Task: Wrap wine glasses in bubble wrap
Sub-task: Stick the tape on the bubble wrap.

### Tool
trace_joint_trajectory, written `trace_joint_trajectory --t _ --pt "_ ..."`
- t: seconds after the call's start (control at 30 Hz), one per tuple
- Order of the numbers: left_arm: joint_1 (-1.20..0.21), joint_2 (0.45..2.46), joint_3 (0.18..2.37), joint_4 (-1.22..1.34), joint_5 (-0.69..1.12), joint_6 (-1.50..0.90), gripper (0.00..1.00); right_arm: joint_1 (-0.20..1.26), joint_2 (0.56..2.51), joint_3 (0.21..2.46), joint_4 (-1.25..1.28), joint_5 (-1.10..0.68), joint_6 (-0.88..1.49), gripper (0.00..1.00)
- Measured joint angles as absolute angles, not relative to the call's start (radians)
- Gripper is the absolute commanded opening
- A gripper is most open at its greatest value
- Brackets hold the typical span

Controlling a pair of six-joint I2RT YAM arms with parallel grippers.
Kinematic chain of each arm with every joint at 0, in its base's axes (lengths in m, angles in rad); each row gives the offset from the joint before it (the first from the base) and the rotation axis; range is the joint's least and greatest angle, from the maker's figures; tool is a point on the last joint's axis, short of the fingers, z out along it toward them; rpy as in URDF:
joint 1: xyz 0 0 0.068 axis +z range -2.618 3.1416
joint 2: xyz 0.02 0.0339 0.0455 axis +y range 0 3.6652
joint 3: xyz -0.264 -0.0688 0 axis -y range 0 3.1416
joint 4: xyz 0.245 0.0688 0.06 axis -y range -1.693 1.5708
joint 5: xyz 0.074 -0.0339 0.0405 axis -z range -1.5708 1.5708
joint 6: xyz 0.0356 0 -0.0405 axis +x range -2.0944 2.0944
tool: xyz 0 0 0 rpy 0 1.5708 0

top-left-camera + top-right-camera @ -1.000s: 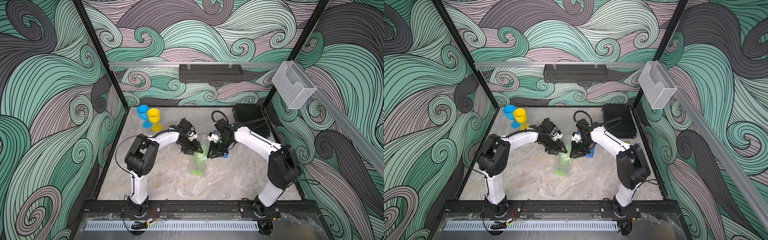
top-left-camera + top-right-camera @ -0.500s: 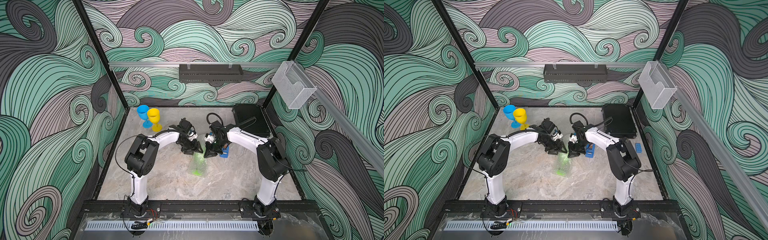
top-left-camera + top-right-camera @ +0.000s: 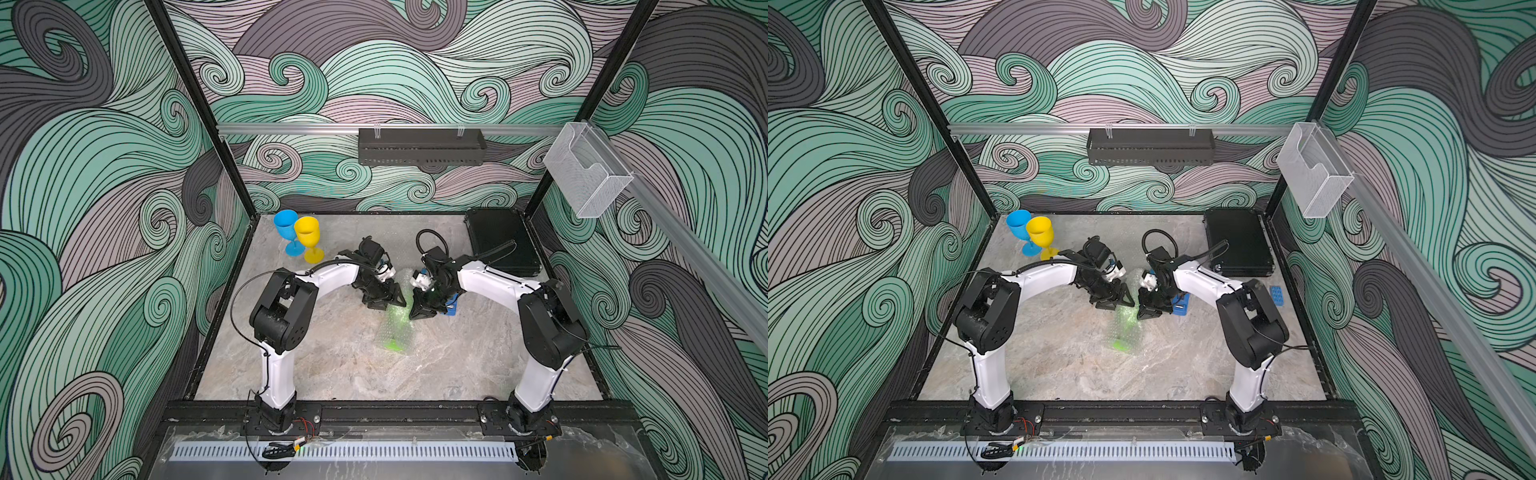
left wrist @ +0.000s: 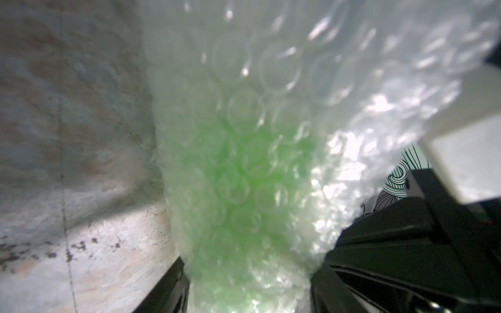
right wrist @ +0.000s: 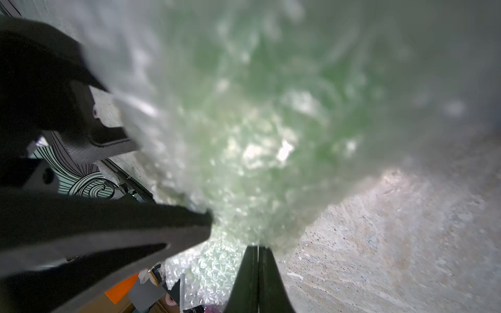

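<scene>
**Green goblet (image 3: 392, 337) rolled in bubble wrap (image 4: 271, 67), lying on its side mid-table (image 3: 332, 374) between both grippers.**
The roll looks loose and springy. It could unroll or slip off the goblet if either end is released before fastening. Cloudy layers blur the goblet to a green smear, brightest at the near end. The left gripper (image 3: 388, 305) clamps the roll's far end. The right gripper (image 3: 415, 318) is closed, tips at the wrap's edge. The blue goblet (image 3: 286, 224) and yellow goblet (image 3: 307, 235) stand bare, close together.
</scene>
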State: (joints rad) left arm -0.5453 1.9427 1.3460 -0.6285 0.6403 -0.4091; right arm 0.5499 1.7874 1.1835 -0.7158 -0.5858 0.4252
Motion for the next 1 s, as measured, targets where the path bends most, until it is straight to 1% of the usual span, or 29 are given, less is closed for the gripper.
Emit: trace_joint_trajectory --t 0.17,0.5,0.57,0.8,1.0 --pt "-0.545 1.943 1.346 -0.628 0.640 -0.410 0.64 0.551 1.777 1.125 -0.652 -0.586 0.447 0.07" --pt "-0.546 1.943 1.346 -0.631 0.640 -0.410 0.64 0.551 1.813 1.134 -0.612 -0.583 0.450 0.07" --pt "-0.546 1.943 1.346 -0.631 0.640 -0.410 0.64 0.551 1.798 1.131 -0.613 -0.582 0.449 0.07" --pt "-0.546 1.943 1.346 -0.631 0.640 -0.410 0.64 0.553 1.660 1.109 -0.579 -0.597 0.474 0.08" --pt "-0.546 1.943 1.346 -0.631 0.641 -0.410 0.64 0.572 1.721 1.124 -0.525 -0.612 0.507 0.07"
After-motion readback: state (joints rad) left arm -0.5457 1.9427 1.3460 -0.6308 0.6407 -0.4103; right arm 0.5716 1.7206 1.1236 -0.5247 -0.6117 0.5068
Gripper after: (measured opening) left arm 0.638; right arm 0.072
